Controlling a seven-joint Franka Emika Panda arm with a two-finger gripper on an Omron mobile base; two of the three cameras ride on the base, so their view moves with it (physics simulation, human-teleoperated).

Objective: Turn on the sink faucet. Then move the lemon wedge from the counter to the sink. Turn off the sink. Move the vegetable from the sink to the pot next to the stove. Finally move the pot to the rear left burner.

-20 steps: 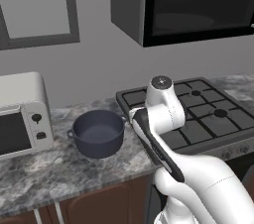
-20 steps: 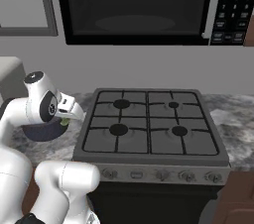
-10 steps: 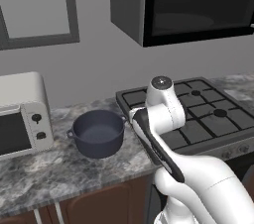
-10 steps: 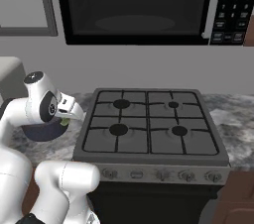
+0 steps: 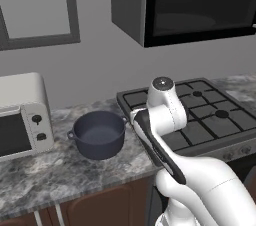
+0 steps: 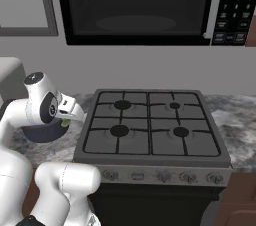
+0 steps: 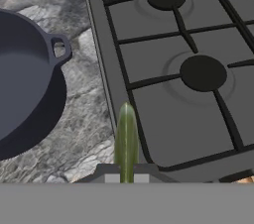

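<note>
My gripper [image 7: 126, 172] is shut on the vegetable [image 7: 126, 136], a long green piece that stands up between the jaws. It hangs over the counter [image 7: 89, 119] at the stove's [image 7: 183, 69] left edge, just right of the pot [image 7: 20, 84]. From the right base view, the gripper [image 6: 70, 118] sits between the dark blue pot [image 6: 42, 132] and the stove [image 6: 150, 125], with a bit of green vegetable [image 6: 65, 123] under it. The rear left burner [image 6: 122, 104] is bare. The pot [image 5: 98, 133] looks empty. The sink, faucet and lemon wedge are out of view.
A white toaster oven [image 5: 20, 115] stands on the counter [image 5: 60, 170] left of the pot. A black microwave [image 6: 135, 5] hangs above the stove. My own arm [image 5: 160, 120] rises between the pot and the cooktop [image 5: 200, 112].
</note>
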